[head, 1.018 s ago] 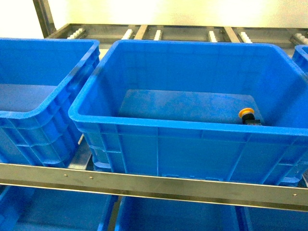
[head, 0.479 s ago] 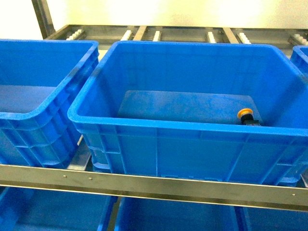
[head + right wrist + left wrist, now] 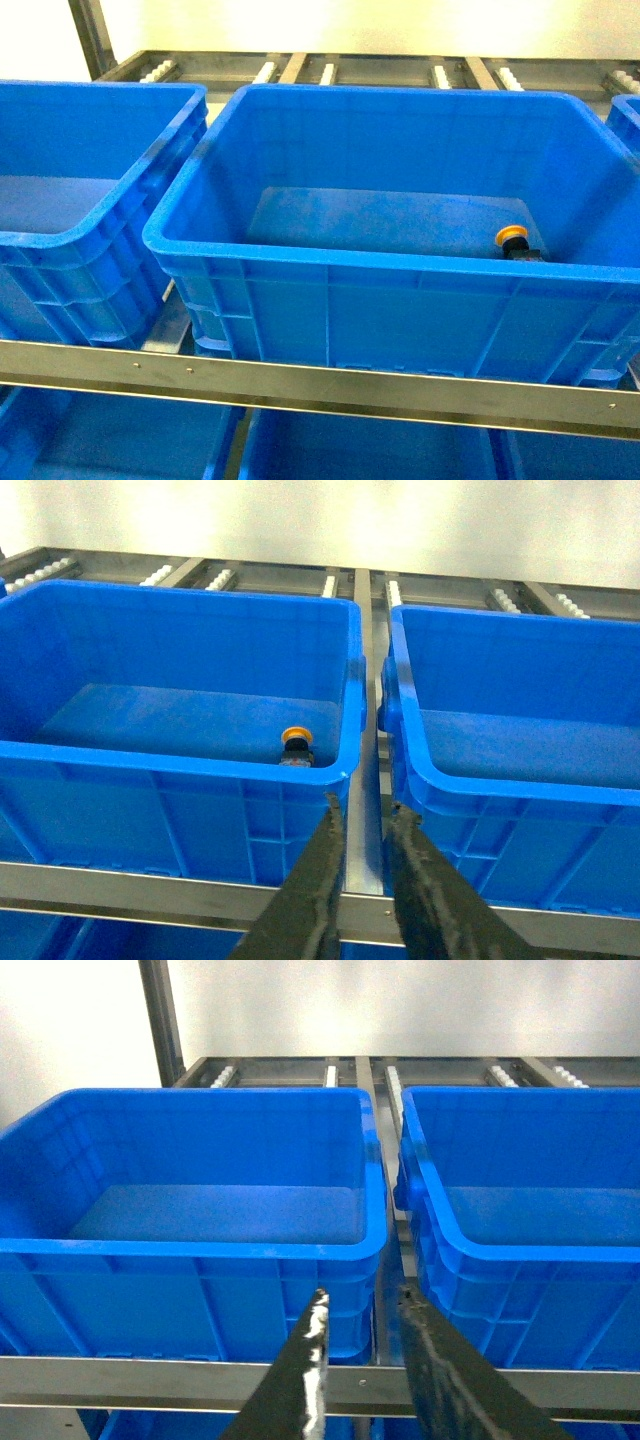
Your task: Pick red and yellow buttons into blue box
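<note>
The yellow button (image 3: 512,237) lies on the floor of the middle blue box (image 3: 380,262), close to its near wall on the right side. The right wrist view shows the same yellow button (image 3: 294,738) in the blue box (image 3: 170,752) on its left. The red button is out of view. Neither gripper shows in the head view. My left gripper (image 3: 362,1297) hangs in front of the shelf rail, level with the gap between two crates, open with nothing between its fingers. My right gripper (image 3: 363,803) also stands open and empty before the rail, right of the box that holds the yellow button.
Blue crates stand side by side on a roller shelf: one to the left (image 3: 70,170), one at the far right edge (image 3: 628,115). A steel rail (image 3: 320,385) runs along the shelf front. More blue crates (image 3: 370,445) sit on the level below.
</note>
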Robot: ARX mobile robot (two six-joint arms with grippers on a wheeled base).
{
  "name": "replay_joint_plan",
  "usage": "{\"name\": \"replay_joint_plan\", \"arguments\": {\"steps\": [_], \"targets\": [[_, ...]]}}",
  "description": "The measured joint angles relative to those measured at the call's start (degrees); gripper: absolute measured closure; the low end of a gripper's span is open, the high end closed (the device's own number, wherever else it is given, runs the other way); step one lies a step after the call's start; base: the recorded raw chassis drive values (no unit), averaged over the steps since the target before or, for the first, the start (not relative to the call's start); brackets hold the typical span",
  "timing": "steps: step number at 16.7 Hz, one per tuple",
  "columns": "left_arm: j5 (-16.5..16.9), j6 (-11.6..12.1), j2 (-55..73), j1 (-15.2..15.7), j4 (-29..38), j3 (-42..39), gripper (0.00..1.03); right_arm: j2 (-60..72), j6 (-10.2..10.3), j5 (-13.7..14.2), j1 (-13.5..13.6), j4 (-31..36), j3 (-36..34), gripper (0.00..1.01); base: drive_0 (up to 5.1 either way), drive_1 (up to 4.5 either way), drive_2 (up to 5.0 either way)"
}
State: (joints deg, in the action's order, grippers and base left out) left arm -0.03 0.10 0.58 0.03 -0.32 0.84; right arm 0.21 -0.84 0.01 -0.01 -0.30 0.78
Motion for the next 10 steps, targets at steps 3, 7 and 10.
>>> {"name": "replay_joint_plan", "arguments": {"steps": [3,7,10], "targets": [[0.0,0.0,0.0,0.0,0.0,0.0,0.55,0.0,0.0,0.0,0.0,0.0,0.0,0.60,0.0,0.00,0.0],[0.0,0.0,0.0,0.0,0.0,0.0,0.17,0.0,0.0,0.0,0.0,0.0,0.0,0.21,0.0,0.00,0.0],[0.0,0.1,0.0,0.0,0.0,0.0,0.05,0.0,0.0,0.0,0.0,0.0,0.0,0.01,0.0,0.00,0.0]]}}
